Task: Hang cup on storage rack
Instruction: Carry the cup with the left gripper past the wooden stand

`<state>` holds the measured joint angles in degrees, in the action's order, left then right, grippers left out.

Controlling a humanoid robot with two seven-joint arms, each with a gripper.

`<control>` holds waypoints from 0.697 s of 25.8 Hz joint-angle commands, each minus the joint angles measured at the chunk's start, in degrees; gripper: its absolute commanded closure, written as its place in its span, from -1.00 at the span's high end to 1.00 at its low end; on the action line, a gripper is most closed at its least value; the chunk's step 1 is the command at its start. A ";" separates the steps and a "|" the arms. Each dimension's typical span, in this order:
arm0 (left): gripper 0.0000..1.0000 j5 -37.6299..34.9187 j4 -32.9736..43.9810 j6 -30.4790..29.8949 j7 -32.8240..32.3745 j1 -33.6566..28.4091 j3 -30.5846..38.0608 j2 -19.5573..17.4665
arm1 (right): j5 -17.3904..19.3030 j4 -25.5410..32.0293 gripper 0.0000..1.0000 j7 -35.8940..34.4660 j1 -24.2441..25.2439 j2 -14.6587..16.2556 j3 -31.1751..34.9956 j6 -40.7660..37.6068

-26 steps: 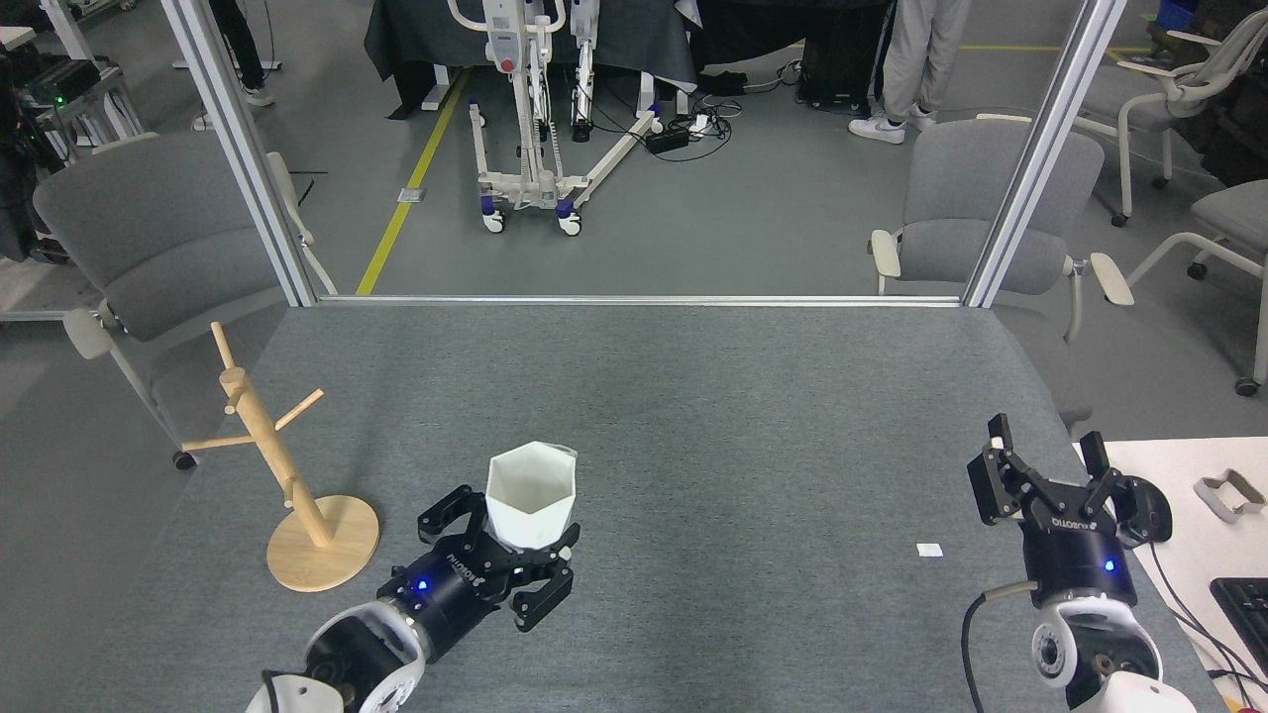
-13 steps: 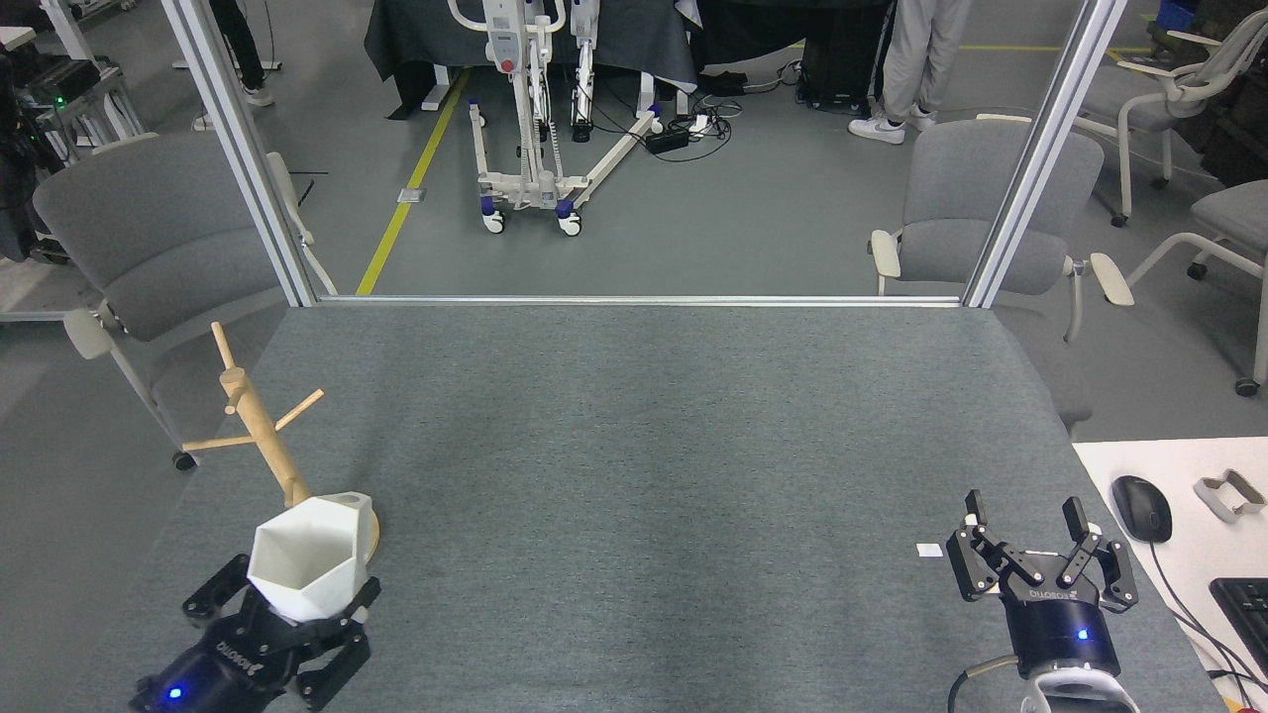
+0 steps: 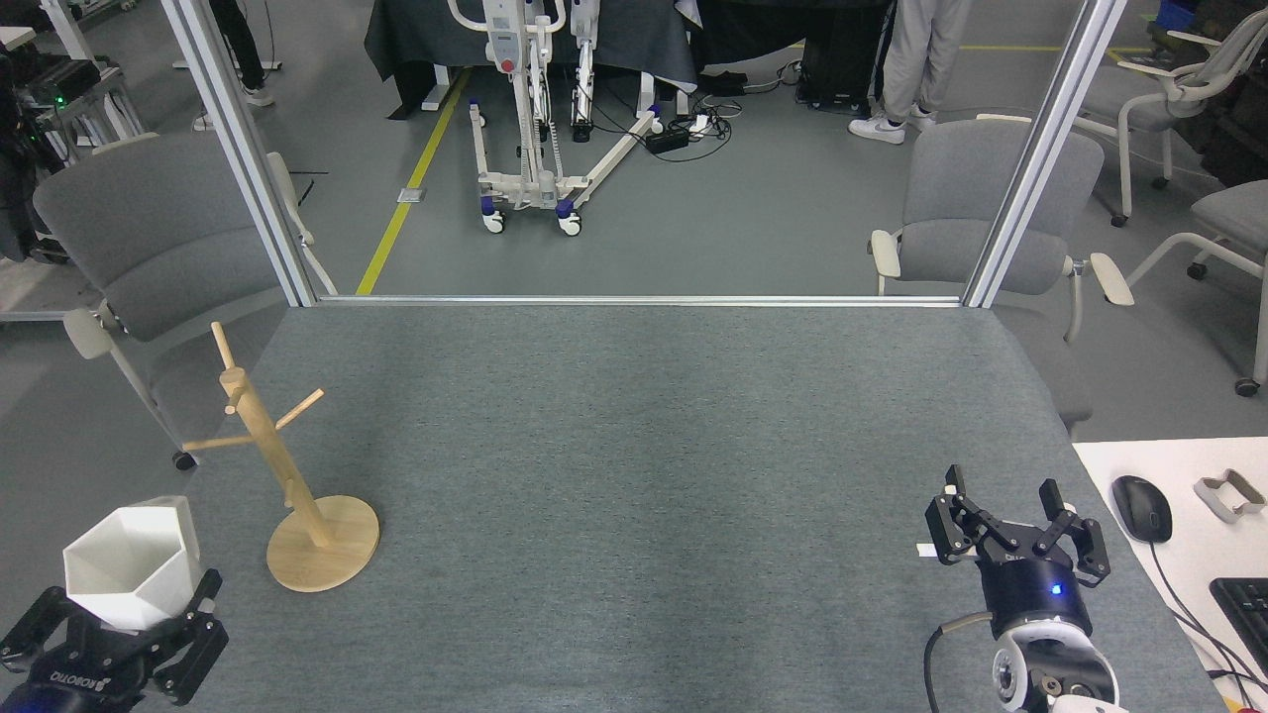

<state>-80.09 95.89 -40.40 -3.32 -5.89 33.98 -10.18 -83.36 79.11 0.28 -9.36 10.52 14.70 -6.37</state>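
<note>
The white faceted cup (image 3: 132,561) sits upright with its hexagonal mouth open upward, held at its base by my left gripper (image 3: 109,626) at the lower left corner, over the table's left edge. The wooden storage rack (image 3: 272,467) stands on its round base just right of the cup, its pegs bare. My right gripper (image 3: 1012,520) is at the lower right, fingers spread and pointing away from me, holding nothing.
The grey table (image 3: 634,465) ends at a metal frame rail at the back. A small white tag (image 3: 925,550) lies by the right gripper. A side desk at right holds a mouse (image 3: 1141,507) and keyboard. Grey chairs stand beyond both far corners.
My left gripper carried the cup leftward and toward me, from the table's middle past the rack's base to the lower left corner. The right gripper drew back toward me and shifted slightly left.
</note>
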 commanded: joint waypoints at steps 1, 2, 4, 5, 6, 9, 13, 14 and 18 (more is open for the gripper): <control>-1.00 -5.16 -4.74 5.15 -0.19 5.97 0.21 -0.01 | 0.40 2.27 1.00 2.98 -0.57 -0.85 -2.66 0.13; -1.00 -7.10 -5.98 5.77 -0.19 7.73 0.30 0.16 | 0.40 3.77 1.00 2.98 -0.22 -0.76 -3.45 0.04; -1.00 -9.21 -7.56 7.53 -0.10 9.58 0.30 -0.10 | 0.31 6.58 1.00 2.98 1.98 -1.38 -4.06 0.04; -1.00 -9.21 -8.09 8.14 -0.10 9.67 0.30 -0.36 | 0.31 7.63 1.00 3.06 3.47 -1.82 -4.15 0.13; -1.00 -9.29 -8.61 8.41 -0.10 9.84 0.30 -0.45 | 0.22 8.60 1.00 3.15 4.44 -2.34 -4.15 0.13; -1.00 -9.38 -10.37 8.67 -0.10 10.90 0.30 -0.36 | 0.31 12.56 1.00 3.24 6.81 -3.05 -4.24 0.04; -1.00 -9.73 -11.51 10.34 -0.54 12.83 0.21 -0.45 | 0.22 13.35 1.00 3.24 9.63 -3.31 -4.33 -0.13; -1.00 -9.73 -11.43 10.60 -0.63 13.18 0.21 -0.45 | 0.22 13.35 1.00 3.41 9.63 -3.40 -4.33 -0.13; -1.00 -10.61 -11.60 12.19 -0.81 14.41 -0.58 -0.27 | 0.48 12.82 1.00 3.33 9.10 -2.43 -4.42 -0.13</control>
<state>-90.01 84.50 -29.21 -3.94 7.61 34.05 -10.60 -83.05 92.20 3.62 -0.20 7.62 10.33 -6.48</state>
